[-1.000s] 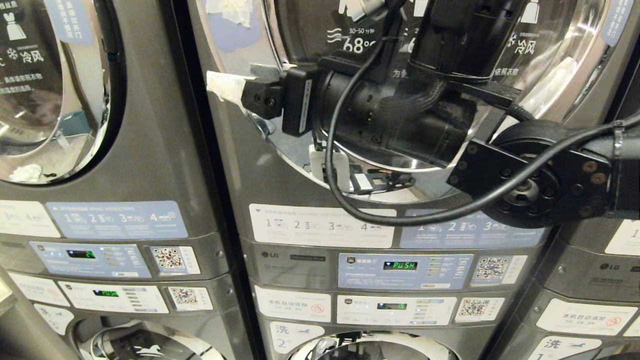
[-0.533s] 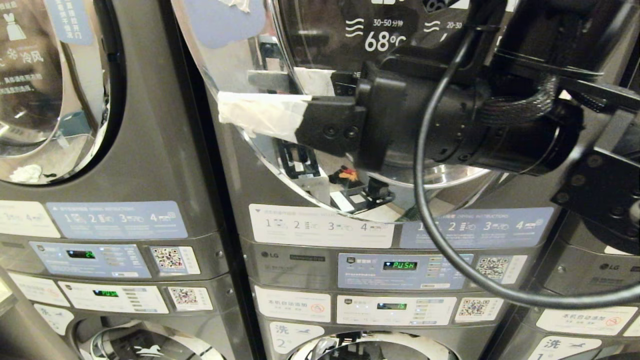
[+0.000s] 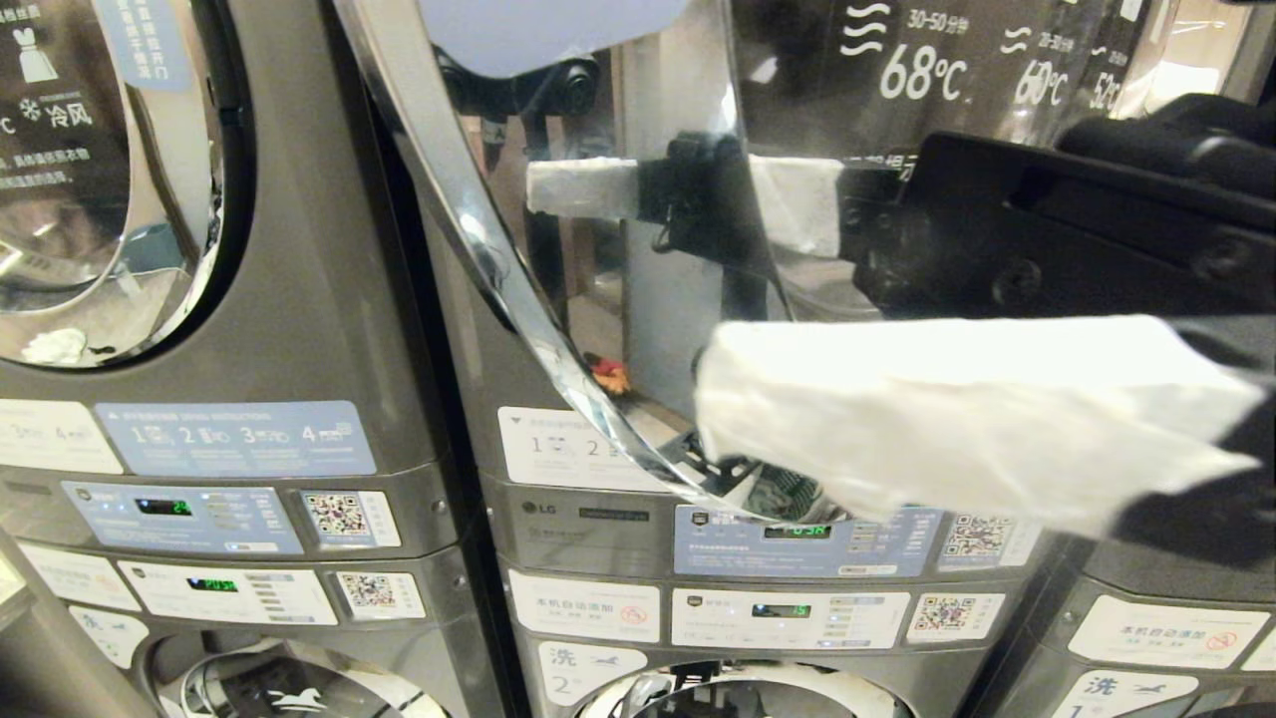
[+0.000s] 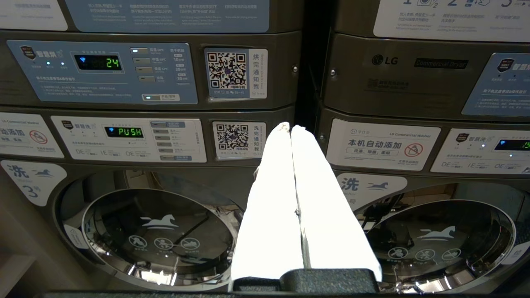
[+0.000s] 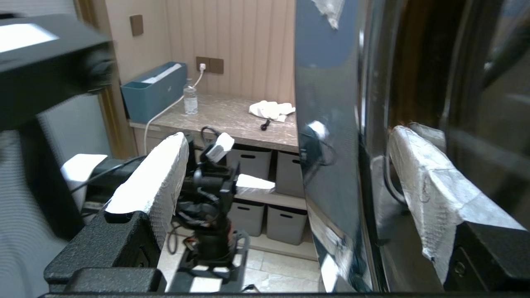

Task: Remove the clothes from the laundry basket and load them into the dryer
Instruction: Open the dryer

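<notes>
The middle dryer (image 3: 588,514) has its round glass door (image 3: 469,249) swung partly out toward me. My right gripper (image 3: 728,299) is open wide and straddles that door. One white-wrapped finger (image 3: 947,409) is on the near side and the other shows through the glass. In the right wrist view the door (image 5: 331,124) runs edge-on between the fingers of the right gripper (image 5: 287,136). My left gripper (image 4: 290,126) is shut and empty, parked low in front of the washers. The clothes and the laundry basket are out of view.
Another dryer (image 3: 249,299) stands to the left with a closed door and a white cloth reflected in it. Washer doors (image 4: 157,236) sit below the control panels. Off to the side are a counter (image 5: 232,120) with a white cloth (image 5: 271,109), storage bins (image 5: 283,217) and a black device (image 5: 207,198).
The dryer door has swung out toward me. The right gripper has come back and to the right with it, so its near finger now fills the right side.
</notes>
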You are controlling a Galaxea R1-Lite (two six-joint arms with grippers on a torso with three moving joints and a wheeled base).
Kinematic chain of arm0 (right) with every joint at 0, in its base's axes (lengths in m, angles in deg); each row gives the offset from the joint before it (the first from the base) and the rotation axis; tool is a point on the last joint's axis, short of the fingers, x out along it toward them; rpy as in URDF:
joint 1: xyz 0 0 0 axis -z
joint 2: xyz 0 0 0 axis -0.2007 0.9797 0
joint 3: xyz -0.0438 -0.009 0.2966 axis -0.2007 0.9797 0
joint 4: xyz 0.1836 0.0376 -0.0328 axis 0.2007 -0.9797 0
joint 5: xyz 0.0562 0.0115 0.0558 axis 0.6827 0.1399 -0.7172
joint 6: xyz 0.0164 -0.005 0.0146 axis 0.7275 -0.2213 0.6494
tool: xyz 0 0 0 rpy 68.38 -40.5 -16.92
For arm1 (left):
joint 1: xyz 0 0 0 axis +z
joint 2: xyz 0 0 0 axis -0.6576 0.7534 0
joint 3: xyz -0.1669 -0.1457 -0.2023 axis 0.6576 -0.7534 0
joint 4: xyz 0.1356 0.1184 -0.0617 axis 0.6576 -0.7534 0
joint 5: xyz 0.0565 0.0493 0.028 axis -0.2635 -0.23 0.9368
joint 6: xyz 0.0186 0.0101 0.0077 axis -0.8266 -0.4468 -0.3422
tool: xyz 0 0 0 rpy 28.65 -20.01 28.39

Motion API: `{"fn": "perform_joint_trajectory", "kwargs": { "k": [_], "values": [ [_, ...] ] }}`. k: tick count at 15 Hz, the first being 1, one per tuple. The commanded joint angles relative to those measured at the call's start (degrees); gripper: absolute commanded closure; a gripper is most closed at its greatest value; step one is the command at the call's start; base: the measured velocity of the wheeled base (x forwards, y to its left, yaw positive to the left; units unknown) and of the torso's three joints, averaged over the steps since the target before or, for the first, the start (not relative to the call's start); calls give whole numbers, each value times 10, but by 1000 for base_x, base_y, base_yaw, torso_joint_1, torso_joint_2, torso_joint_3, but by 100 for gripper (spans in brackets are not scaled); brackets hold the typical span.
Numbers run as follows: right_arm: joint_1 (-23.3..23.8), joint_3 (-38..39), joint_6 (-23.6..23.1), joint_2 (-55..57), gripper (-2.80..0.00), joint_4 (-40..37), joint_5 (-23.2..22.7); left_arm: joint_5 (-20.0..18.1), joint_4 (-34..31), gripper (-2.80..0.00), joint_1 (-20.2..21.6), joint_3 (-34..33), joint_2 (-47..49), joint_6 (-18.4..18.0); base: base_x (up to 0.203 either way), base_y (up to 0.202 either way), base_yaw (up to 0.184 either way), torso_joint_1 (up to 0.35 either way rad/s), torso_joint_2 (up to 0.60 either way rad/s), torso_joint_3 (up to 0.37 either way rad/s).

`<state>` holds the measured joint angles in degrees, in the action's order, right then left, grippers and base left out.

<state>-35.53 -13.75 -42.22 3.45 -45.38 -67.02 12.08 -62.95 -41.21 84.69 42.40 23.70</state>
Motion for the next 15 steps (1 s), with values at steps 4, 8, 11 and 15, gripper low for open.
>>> {"fn": "perform_joint_trajectory", "kwargs": {
  "k": [4, 8, 11, 15],
  "values": [
    [1, 92, 18, -129, -280, -14, -1, 0, 0, 0, 0, 0, 1, 0, 0, 0, 0, 0, 0, 0],
    [3, 158, 28, -211, -280, -46, 36, 0, 0, 0, 0, 0, 1, 0, 0, 0, 0, 0, 0, 0],
    [4, 180, 38, -276, -280, -108, 92, 0, 0, 0, 0, 0, 1, 0, 0, 0, 0, 0, 0, 0],
    [4, 199, 57, -381, -280, -233, 205, 0, 0, 0, 0, 0, 1, 0, 0, 0, 0, 0, 0, 0]
  ]
}}
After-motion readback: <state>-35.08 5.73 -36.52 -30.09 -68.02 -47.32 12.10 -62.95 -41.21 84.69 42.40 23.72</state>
